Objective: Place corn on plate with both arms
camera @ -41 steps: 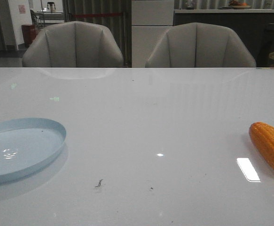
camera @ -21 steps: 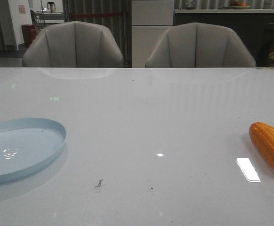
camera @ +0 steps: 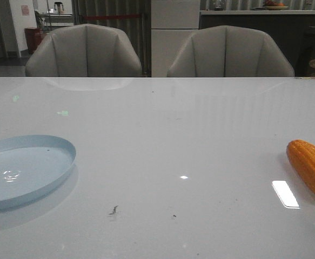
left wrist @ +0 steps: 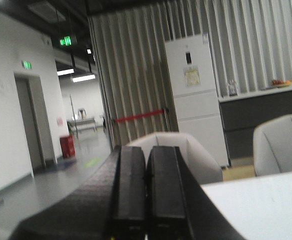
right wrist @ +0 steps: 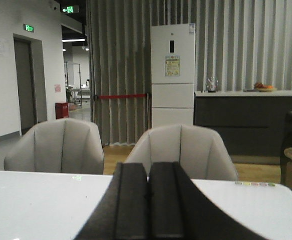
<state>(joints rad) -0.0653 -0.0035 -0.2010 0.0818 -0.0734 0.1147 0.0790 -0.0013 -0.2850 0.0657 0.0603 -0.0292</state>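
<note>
A glossy white table [camera: 162,140] fills the front view, with the pale blue plate [camera: 25,170] at its left edge and the orange corn [camera: 310,166] lying on the tabletop at the far right, partly cut off by the frame; the 2 are well apart. Neither arm appears in this view. 2 grey chairs [camera: 84,51] stand behind the table.

The wrist views show what the front camera misses: the left gripper [left wrist: 146,195], its 2 black fingers pressed together with nothing between them, aimed out over a table corner toward a hallway, and the right gripper [right wrist: 148,205], fingers likewise together and empty, facing the chairs and a white cabinet [right wrist: 173,75]. Neither wrist view catches the corn or the plate.
</note>
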